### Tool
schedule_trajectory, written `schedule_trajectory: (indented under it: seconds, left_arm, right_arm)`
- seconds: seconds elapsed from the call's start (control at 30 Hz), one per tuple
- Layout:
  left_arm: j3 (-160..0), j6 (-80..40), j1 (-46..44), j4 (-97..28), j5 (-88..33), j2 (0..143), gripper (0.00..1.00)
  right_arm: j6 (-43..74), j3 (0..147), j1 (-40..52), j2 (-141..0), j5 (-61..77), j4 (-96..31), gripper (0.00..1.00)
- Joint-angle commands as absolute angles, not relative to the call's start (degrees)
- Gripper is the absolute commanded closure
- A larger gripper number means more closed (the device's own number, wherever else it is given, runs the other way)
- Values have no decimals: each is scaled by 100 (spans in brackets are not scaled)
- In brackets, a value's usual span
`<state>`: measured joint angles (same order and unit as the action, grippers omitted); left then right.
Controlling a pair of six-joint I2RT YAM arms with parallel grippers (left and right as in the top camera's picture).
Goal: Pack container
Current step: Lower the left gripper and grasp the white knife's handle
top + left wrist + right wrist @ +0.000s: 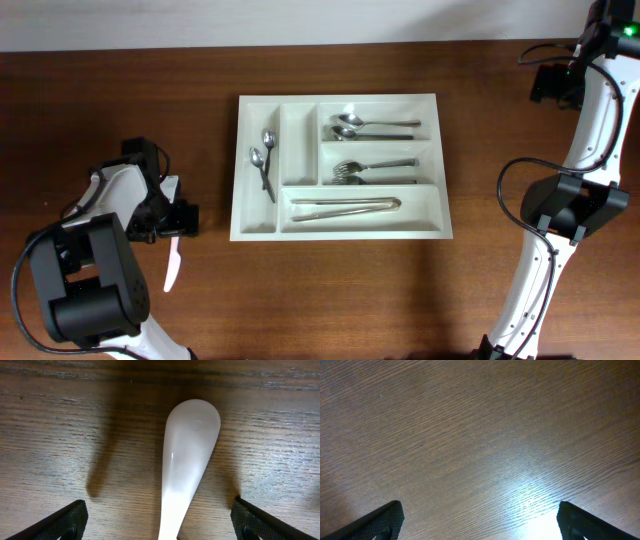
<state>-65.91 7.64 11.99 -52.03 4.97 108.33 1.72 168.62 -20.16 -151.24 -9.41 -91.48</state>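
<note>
Overhead looks straight down; both wrist views hug the table (330, 290).

**Robot Test Bench With Kitchen Props**

The setting read as a robotics work station, not a lived-in kitchen. A white-and-black left arm (85, 270) and right arm (590, 120) stood at a bare, dark wood-grain counter (330, 290). Loose black cables (500, 195) trailed beside them, against a plain pale wall (300, 18). The household touch was a white cutlery container (340, 97) holding metal utensils (375, 165).
</note>
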Motion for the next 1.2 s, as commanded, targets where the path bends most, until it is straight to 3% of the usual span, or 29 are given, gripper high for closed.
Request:
schedule_trajectory:
  seconds: [0.0,1.17]
  left_arm:
    - [-6565,648,1175,-5186,622,11072,6]
    - [-6565,607,1177,-5137,281,11349,7]
  right_arm:
    - [242,16864,-2018,-15163,-950,-9148,1]
    - [244,16864,-2018,-15163,-950,-9146,1]
